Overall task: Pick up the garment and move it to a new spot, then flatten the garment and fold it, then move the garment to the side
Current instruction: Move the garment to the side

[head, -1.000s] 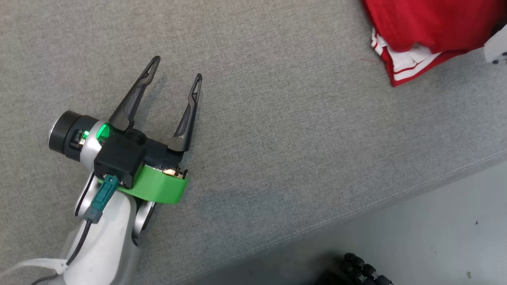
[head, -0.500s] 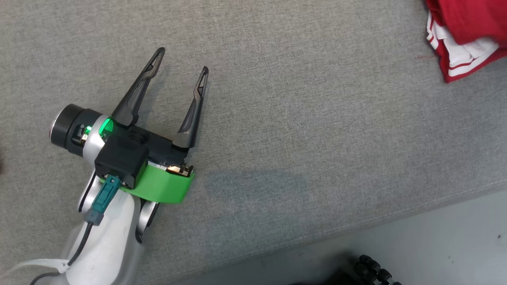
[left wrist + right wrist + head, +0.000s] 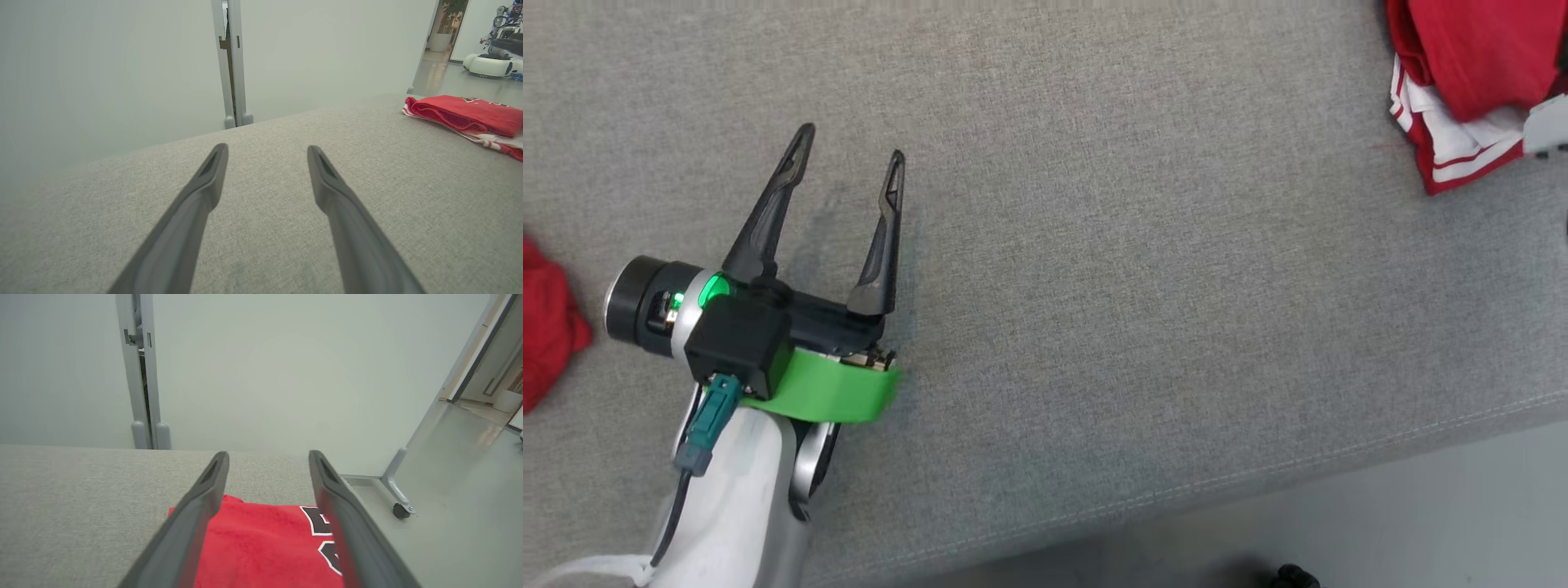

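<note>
Since the folded garment (image 3: pixel 1462 73) lies at the tabletop's (image 3: pixel 1135 286) right edge, with the right tool (image 3: pixel 268 454) wide open and empty above that edge and the left tool (image 3: pixel 850 145) equally open and empty mid-tabletop, a snag on lifting away could unfold it or drag it off.

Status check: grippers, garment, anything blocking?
Left gripper open, empty, over bare grey cushion. Right gripper open above folded red garment, not gripping. Garment at cushion's right end. Nothing in the way; another red cloth far left.
</note>
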Robot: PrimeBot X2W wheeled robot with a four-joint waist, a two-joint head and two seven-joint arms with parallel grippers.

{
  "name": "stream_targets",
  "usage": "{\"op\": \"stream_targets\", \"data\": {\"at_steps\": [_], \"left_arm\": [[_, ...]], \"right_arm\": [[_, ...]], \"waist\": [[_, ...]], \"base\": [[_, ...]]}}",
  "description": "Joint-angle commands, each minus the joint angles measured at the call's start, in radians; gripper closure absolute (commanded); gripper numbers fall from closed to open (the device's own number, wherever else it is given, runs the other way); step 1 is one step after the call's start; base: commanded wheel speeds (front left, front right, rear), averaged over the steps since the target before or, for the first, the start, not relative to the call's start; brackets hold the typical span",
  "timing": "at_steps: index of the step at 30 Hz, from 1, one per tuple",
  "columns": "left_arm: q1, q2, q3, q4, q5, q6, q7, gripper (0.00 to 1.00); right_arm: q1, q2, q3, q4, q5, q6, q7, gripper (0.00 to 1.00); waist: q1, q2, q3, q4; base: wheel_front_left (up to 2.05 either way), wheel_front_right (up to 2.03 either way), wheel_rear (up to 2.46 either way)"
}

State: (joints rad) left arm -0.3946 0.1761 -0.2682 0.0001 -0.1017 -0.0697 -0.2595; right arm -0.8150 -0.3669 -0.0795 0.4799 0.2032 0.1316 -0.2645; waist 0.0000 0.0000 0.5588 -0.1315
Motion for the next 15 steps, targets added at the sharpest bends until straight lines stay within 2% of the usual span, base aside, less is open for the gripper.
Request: {"op": "stream_targets", "data": {"at_steps": [1, 8, 15], "left_arm": [[0.015, -0.001, 0.008, -0.004, -0.002, 0.008, -0.005, 0.0], [0.08, -0.014, 0.062, -0.005, -0.02, 0.033, -0.005, 0.0], [0.151, -0.026, 0.107, 0.007, -0.029, 0.044, -0.004, 0.0]], "right_arm": [[0.033, 0.004, -0.006, -0.03, 0.01, -0.002, -0.002, 0.0], [0.254, 0.099, -0.017, -0.267, 0.041, -0.002, -0.002, 0.0], [0.451, 0.176, 0.017, -0.364, 0.065, -0.001, -0.002, 0.0]], "waist": [[0.0, 0.0, -0.053, 0.021], [0.0, 0.0, -0.14, 0.068], [0.0, 0.0, -0.227, 0.116]], "base": [[0.0, 0.0, 0.0], [0.0, 0.0, 0.0], [0.0, 0.0, 0.0]]}}
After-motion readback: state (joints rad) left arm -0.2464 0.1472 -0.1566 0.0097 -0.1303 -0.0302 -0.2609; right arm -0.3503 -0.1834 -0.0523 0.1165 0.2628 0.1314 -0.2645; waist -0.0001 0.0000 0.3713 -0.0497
